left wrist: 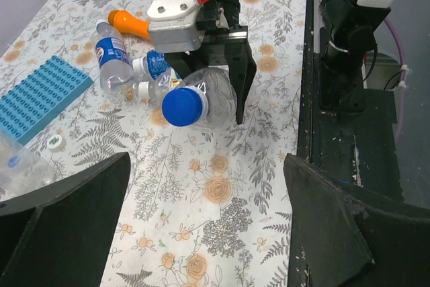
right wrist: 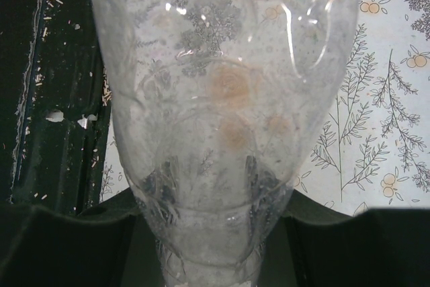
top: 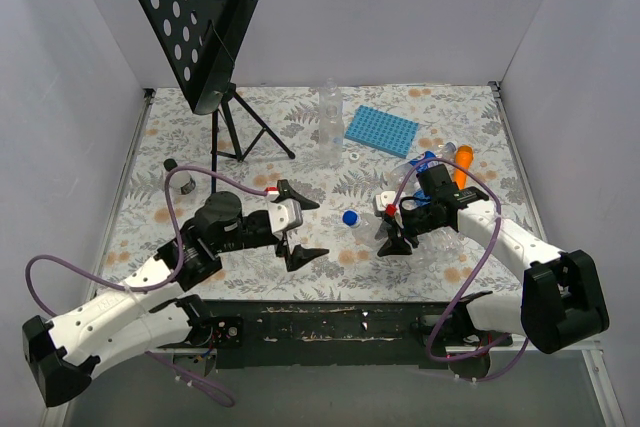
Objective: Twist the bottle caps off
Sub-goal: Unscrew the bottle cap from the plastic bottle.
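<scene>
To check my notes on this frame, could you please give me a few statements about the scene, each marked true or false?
1. The right jaws are clamped on a clear bottle. True.
2. That bottle's cap is white. False: it is blue.
3. The left jaws grip the cap. False: they are open and apart from it.
4. A blue tray lies on the table beyond the arms. True.
5. The orange stick lies in the tray. False: it lies on the table, to the tray's right.
</scene>
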Robot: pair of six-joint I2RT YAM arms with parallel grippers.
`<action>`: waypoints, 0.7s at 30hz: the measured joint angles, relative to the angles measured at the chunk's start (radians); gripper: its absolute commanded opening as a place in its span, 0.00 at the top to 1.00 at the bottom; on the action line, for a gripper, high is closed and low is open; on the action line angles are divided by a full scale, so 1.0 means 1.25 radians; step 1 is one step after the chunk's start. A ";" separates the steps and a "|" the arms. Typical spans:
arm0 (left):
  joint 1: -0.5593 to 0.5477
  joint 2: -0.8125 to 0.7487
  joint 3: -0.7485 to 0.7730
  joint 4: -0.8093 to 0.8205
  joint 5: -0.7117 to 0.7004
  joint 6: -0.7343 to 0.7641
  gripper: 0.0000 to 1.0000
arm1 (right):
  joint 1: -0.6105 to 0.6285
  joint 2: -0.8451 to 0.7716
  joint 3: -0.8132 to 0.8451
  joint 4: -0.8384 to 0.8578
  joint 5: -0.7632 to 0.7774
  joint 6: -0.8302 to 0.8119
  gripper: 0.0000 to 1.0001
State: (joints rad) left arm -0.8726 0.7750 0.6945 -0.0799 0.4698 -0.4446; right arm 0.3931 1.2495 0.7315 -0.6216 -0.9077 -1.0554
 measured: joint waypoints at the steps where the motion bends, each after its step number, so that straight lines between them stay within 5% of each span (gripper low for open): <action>1: 0.000 0.007 0.000 -0.002 0.003 0.007 0.02 | 0.000 0.000 0.000 0.000 0.000 0.000 0.94; 21: 0.000 0.204 0.078 0.003 0.085 0.126 0.02 | 0.000 0.000 0.000 0.000 0.000 -0.006 0.94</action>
State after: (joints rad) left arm -0.8726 1.0302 0.7914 -0.0765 0.5762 -0.2871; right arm 0.3935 1.2495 0.7311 -0.6216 -0.9077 -1.0630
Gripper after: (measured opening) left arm 0.981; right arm 0.491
